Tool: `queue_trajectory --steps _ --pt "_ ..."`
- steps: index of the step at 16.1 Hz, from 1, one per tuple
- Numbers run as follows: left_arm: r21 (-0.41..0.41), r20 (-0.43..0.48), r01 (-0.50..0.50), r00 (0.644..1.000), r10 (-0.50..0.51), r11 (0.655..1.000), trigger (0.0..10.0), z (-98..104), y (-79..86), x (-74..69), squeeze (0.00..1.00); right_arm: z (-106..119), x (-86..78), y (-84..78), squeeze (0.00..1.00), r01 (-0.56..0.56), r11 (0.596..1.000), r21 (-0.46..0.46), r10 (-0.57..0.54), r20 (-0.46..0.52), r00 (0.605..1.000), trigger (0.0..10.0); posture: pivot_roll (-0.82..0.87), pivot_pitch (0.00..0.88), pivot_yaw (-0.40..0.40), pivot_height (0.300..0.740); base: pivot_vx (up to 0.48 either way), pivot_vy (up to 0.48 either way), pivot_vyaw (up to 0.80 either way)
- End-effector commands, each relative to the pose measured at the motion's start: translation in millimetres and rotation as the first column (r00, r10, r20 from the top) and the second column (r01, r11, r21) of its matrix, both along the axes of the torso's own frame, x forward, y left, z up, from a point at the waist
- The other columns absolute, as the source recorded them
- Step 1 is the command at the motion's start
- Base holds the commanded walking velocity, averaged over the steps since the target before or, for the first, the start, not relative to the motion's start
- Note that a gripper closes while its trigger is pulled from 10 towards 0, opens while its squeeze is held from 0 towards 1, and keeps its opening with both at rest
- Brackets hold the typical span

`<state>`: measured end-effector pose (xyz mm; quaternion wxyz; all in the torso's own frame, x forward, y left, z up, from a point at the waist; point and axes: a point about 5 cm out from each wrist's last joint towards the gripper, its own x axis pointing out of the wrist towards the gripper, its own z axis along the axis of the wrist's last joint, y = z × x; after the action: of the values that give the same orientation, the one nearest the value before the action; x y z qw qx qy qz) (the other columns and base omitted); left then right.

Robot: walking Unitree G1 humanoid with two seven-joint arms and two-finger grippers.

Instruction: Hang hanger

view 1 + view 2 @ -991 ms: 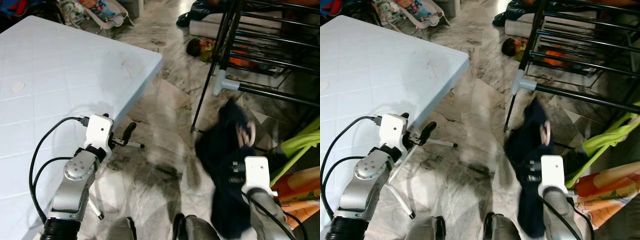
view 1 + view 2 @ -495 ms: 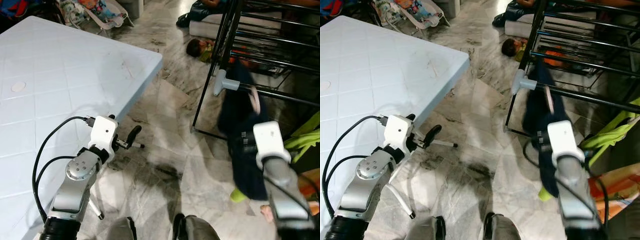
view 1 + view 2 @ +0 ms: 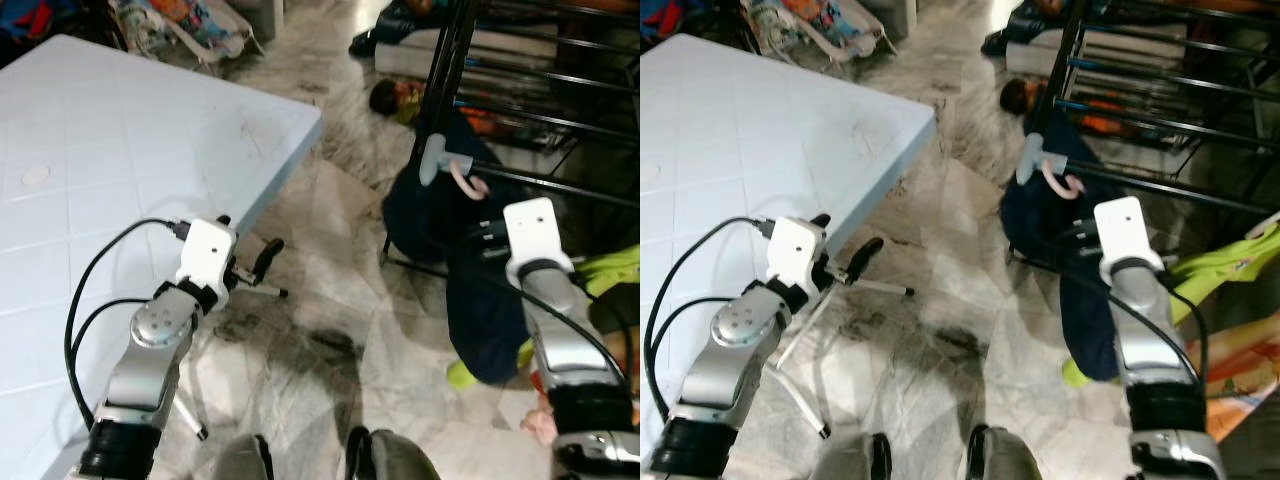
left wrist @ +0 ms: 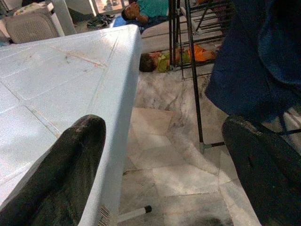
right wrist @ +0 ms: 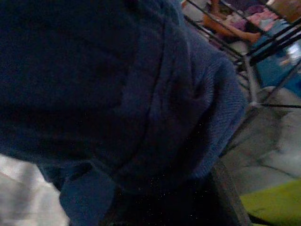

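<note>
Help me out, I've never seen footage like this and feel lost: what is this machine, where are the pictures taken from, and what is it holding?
It is a walking humanoid robot with two silver arms. The two wide pictures come from cameras in its head, looking down; the other two sit on its wrists. The right gripper carries a dark blue garment on a pink hanger, raised to the black drying rack; its fingers are buried in cloth. The left gripper hangs open and empty beside the pale blue table, above the marble floor.
</note>
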<state>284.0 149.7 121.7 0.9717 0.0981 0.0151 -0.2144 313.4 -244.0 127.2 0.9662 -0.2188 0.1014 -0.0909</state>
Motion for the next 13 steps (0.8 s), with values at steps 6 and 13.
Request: queue_trajectory --steps 6,13 --pt "0.001 -0.023 0.002 1.000 -0.002 1.000 10.0 -6.9 -1.8 -8.5 0.00 -10.9 -39.2 12.5 0.00 0.050 0.982 0.181 -0.062 0.061 0.996 10.0 -0.01 0.112 0.006 0.740 0.000 0.000 0.00" --pt "0.012 -0.029 0.016 0.999 -0.016 1.000 10.0 -9.4 -2.7 -9.2 0.00 -30.0 -86.1 12.8 0.00 0.138 0.973 0.183 -0.139 -0.009 0.990 10.0 -0.03 0.126 0.020 0.740 0.000 0.000 0.00"
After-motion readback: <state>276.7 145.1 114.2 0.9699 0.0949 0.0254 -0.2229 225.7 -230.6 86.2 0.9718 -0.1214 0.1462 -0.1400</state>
